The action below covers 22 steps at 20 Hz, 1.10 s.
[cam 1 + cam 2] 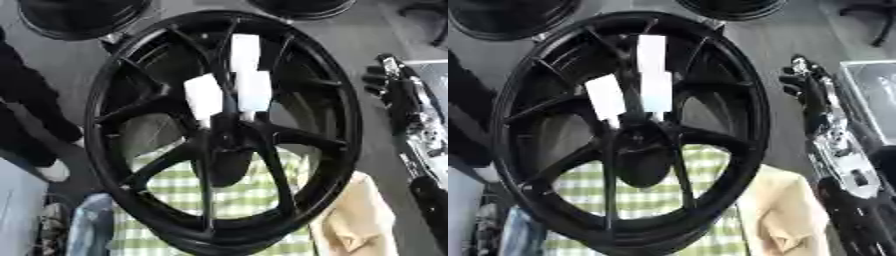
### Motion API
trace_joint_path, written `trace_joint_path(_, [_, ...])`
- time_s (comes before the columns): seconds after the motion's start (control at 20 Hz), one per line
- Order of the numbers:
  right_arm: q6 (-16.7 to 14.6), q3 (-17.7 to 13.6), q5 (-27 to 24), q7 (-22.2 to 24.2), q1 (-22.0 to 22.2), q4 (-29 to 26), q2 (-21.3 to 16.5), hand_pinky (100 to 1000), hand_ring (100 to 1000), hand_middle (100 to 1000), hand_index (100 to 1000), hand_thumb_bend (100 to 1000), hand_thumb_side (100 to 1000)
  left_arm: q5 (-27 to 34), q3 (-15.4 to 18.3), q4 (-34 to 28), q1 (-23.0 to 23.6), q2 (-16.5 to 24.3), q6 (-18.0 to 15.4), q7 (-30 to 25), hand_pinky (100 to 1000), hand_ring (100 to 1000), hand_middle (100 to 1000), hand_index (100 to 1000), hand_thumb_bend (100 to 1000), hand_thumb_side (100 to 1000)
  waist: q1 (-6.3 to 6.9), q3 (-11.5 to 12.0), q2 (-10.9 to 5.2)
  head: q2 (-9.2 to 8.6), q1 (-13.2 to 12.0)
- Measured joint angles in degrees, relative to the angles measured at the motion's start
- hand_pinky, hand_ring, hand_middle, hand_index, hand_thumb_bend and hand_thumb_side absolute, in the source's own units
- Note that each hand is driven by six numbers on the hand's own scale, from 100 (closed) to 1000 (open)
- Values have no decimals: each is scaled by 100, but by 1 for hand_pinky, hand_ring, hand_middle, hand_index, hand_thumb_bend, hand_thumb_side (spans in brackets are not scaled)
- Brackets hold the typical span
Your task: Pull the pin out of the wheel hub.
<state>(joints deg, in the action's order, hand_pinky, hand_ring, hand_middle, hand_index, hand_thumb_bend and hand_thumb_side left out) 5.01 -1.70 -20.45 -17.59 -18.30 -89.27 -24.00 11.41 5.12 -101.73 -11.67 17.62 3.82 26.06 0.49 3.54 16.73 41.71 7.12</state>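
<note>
A large black spoked wheel (105, 150) fills the middle of both views, lying tilted over a checked cloth. Its dark hub (229, 131) sits at the centre where the spokes meet. Just above the hub, three white oblong pieces stand against the spokes: one on the left (203, 95), one on the right (255, 90), one higher up (245, 51). I cannot tell which of them is the pin. My right hand (798, 79) is outside the rim on the right, apart from the wheel, with its silver and black arm (833, 145) running down the right edge. My left hand is not visible.
A green and white checked cloth (236, 195) lies under the wheel, with a beige cloth (359, 215) at the lower right and blue fabric (87, 225) at the lower left. Other black wheels (79, 17) stand at the top. A person in dark clothing (22, 100) stands at the left.
</note>
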Motion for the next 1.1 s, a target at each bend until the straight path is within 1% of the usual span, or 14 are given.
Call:
trace_joint_path(0.3, [9, 6, -1, 1, -20, 0, -3, 809, 741, 688, 819, 100, 639, 0, 0, 0, 0, 0, 0, 0, 769, 778, 719, 768, 349, 677, -1, 0, 1, -1, 0])
trace_joint_path(0.45, [62, 77, -2, -4, -251, -41, -124, 811, 751, 699, 826, 100, 615, 0, 0, 0, 4, 0, -1, 1, 769, 778, 719, 768, 349, 676, -21, -9, -2, 3, 0])
trace_joint_path(0.55, [110, 150, -4, 20, -558, -155, -293, 817, 764, 716, 835, 100, 595, 0, 0, 0, 11, 0, -1, 2, 769, 778, 719, 768, 349, 675, -45, -26, -16, 10, 0])
trace_joint_path(0.65, [184, 262, -18, 91, -942, -310, -481, 821, 771, 725, 842, 100, 571, 0, 0, 0, 25, 3, -1, 2, 769, 777, 718, 769, 349, 675, -67, -34, -73, 50, 0])
trace_joint_path(0.8, [344, 528, -29, 324, -1628, -604, -769, 833, 787, 744, 855, 100, 543, 0, 0, 3, 77, 34, 0, 2, 769, 778, 718, 769, 349, 674, -104, -72, -135, 79, -9])
trace_joint_path(0.85, [407, 636, -20, 433, -1843, -697, -857, 842, 797, 751, 859, 194, 534, 0, 1, 3, 89, 58, 0, 3, 769, 778, 718, 769, 349, 674, -120, -82, -147, 100, -22])
trace_joint_path(0.9, [493, 773, 11, 579, -2088, -811, -950, 846, 802, 758, 861, 100, 538, -2, 1, 4, 112, 77, 1, 3, 769, 778, 718, 769, 349, 674, -138, -91, -161, 109, -35])
trace_joint_path(1.1, [941, 1317, 266, 1255, -2865, -1247, -1242, 868, 829, 783, 872, 113, 547, -5, 1, 8, 174, 163, 11, 13, 769, 778, 717, 769, 348, 674, -199, -127, -196, 158, -71])
